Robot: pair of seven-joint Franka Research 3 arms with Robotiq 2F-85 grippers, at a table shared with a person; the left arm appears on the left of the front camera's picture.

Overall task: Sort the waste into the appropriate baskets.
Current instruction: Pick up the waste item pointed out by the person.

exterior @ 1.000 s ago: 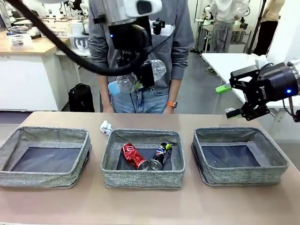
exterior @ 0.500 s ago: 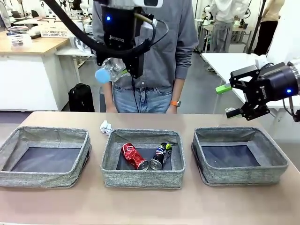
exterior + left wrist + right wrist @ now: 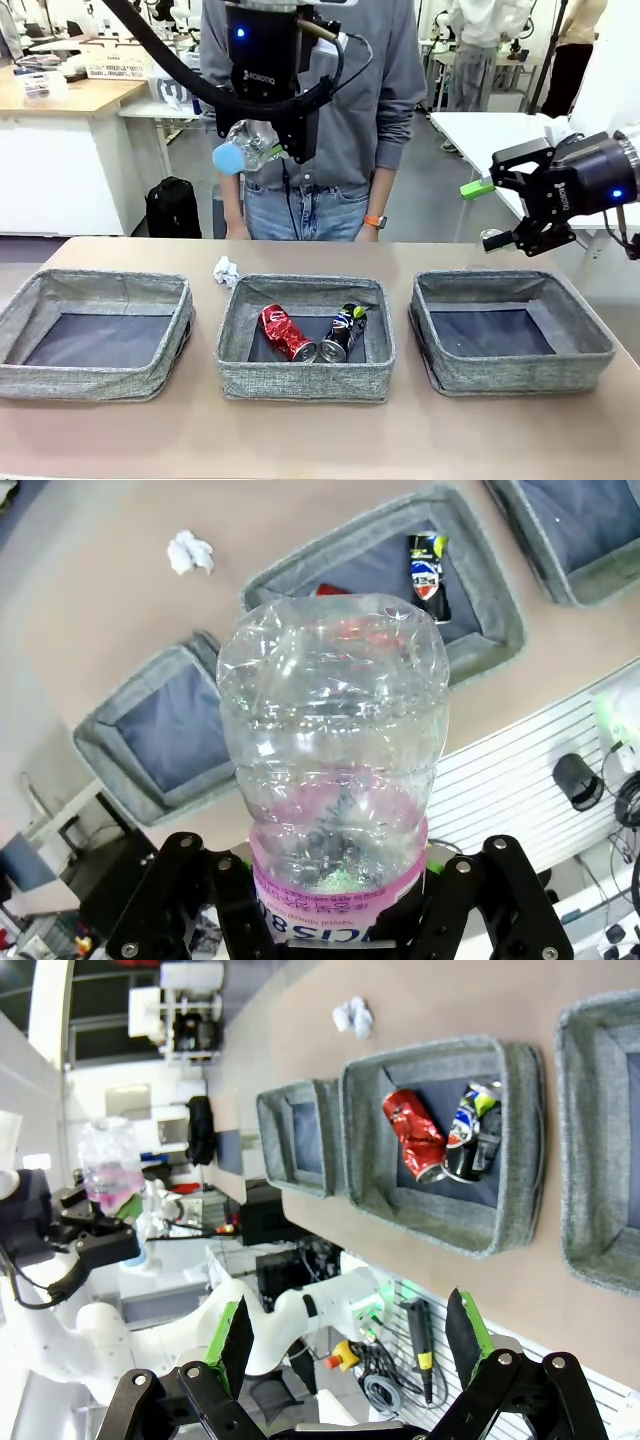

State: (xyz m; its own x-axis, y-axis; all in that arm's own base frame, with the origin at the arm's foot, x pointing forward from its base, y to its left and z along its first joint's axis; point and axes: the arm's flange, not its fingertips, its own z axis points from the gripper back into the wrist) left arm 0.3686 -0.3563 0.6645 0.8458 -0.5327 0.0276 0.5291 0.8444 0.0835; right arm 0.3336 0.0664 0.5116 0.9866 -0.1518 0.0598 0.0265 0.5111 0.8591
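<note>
Your left hand [image 3: 262, 148] is clamped tight on the bottle [image 3: 245, 152] at its label band, high above the bench [image 3: 320, 440], with the cap end jutting sideways. In my judgement you should carry it level to an empty basket, not the can one, and lower it well inside before release so it cannot bounce out.

Below that hand, the middle basket [image 3: 305, 382] holds the red can [image 3: 285, 332] and dark can [image 3: 342, 332]. The left basket [image 3: 90, 382], below and to its left, is empty. So is the right basket [image 3: 512, 375], under your right hand [image 3: 487, 213], which is wide open and holds nothing. Paper [image 3: 226, 271] lies on the bench below the left hand, just beyond the middle basket.
</note>
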